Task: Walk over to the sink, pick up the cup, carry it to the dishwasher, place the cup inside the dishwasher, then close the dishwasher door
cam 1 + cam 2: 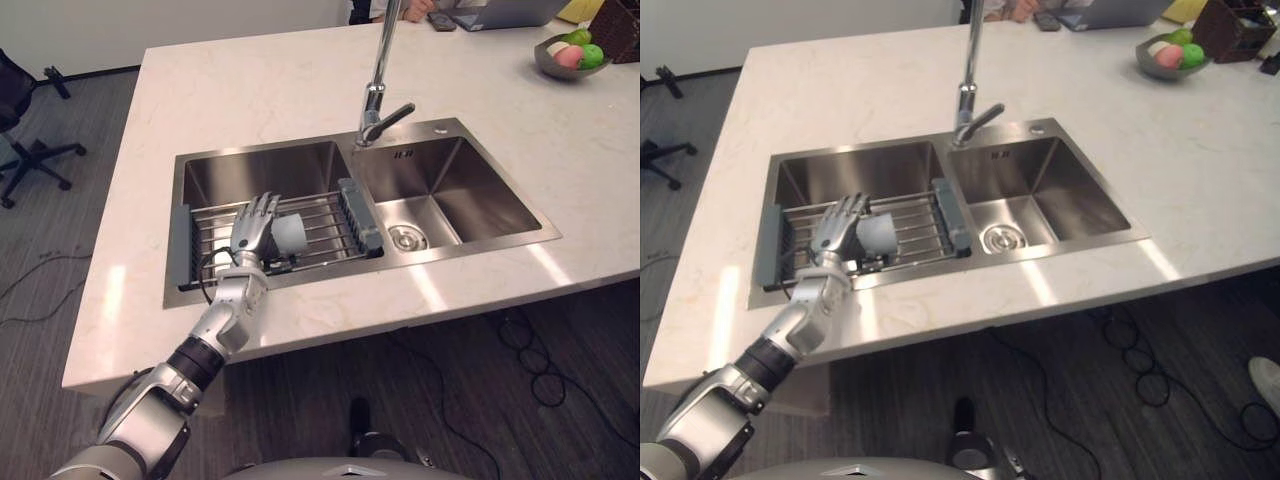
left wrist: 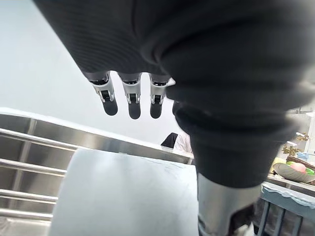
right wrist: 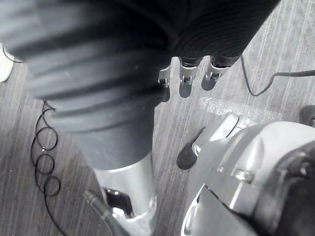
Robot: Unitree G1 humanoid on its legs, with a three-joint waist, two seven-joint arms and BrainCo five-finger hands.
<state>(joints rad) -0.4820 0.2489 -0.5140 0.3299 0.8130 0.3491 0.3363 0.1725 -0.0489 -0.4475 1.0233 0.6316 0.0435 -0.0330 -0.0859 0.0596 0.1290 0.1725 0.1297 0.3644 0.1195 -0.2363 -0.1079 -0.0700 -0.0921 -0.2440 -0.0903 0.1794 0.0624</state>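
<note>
L arm is stretched fwd over the counter (image 1: pixel 250 90) edge. L hand (image 1: pixel 255 225) is held at the grey cup (image 1: pixel 292 236), fingers (image 2: pixel 134 105) straight beside it and not closed, so nothing is gripped. The cup is set on the wire rack (image 1: pixel 335 222) across the sink's (image 1: pixel 250 165) L basin. Bare rack is left to the cup's right; the faucet (image 1: pixel 378 80) is well apart behind. R hand (image 3: pixel 184 81) is hung over the floor (image 3: pixel 275 44), fingers relaxed, empty.
</note>
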